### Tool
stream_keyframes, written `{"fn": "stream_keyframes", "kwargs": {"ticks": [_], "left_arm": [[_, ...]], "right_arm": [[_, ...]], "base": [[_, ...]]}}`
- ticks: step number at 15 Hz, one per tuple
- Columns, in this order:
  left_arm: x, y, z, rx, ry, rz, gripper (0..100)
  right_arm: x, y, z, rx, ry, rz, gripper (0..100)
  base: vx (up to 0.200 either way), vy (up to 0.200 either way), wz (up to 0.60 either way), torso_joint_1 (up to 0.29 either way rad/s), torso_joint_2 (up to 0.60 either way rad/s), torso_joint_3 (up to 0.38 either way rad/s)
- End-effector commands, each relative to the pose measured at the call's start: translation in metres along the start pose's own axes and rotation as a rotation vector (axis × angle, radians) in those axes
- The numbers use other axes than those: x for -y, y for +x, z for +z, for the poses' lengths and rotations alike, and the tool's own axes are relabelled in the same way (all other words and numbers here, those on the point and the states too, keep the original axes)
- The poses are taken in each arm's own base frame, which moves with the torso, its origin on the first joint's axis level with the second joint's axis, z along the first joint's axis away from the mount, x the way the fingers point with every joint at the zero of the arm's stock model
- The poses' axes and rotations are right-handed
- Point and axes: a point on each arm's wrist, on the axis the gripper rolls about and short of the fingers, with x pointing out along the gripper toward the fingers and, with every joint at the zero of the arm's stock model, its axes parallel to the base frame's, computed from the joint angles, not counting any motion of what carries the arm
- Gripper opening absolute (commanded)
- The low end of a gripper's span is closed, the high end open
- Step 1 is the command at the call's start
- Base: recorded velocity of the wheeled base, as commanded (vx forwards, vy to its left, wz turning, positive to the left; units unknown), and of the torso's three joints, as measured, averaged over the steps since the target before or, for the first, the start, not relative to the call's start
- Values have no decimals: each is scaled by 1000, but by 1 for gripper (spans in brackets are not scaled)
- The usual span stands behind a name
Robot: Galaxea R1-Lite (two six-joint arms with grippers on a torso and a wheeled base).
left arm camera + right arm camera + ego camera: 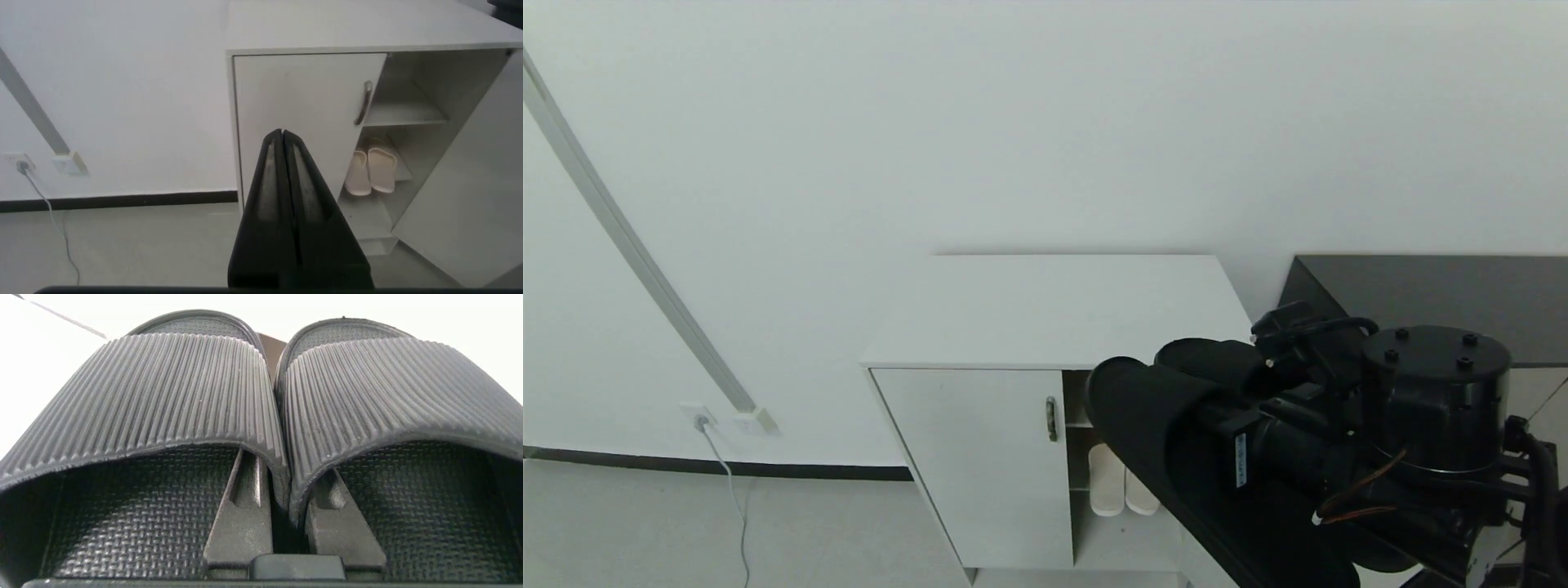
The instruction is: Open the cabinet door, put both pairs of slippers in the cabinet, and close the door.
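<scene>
The black slippers (pixel 1152 408) ride side by side as one pair, toes toward the cabinet (pixel 1045 310) from its four o'clock, probably so both go in together. The right gripper (pixel 282 506) pinches their touching inner edges, fingers nearly closed. White slippers (pixel 1123 490) lie on a lower shelf of the open half. At the cabinet's seven o'clock, the left gripper (pixel 283 143) is closed tight on nothing.

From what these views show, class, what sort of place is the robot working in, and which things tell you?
Probably a home-style entryway, perhaps a mock-up: a white cabinet stands open against a bare wall, pale slippers sit inside it, and the right claw holds black slippers.
</scene>
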Motion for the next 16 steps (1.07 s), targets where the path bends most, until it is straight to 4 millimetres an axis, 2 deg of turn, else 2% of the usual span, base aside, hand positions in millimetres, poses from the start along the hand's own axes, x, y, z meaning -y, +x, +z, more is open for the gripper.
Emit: {"fn": "stream_keyframes", "kwargs": {"ticks": [1, 8, 14, 16], "left_arm": [[0, 0, 0, -1, 0, 0, 0], [0, 0, 0, -1, 0, 0, 0], [0, 0, 0, -1, 0, 0, 0], [0, 0, 0, -1, 0, 0, 0]], "right_arm": [[-1, 0, -1, -2, -1, 4, 0], [0, 0, -3, -11, -7, -2, 0], [1, -1, -6, -19, -14, -1, 0], [1, 0, -6, -20, -14, -3, 0]], "base": [[0, 0, 0, 0, 0, 0], [0, 0, 0, 0, 0, 0], [-200, 0, 0, 4, 5, 2], [0, 0, 0, 0, 0, 0]]}}
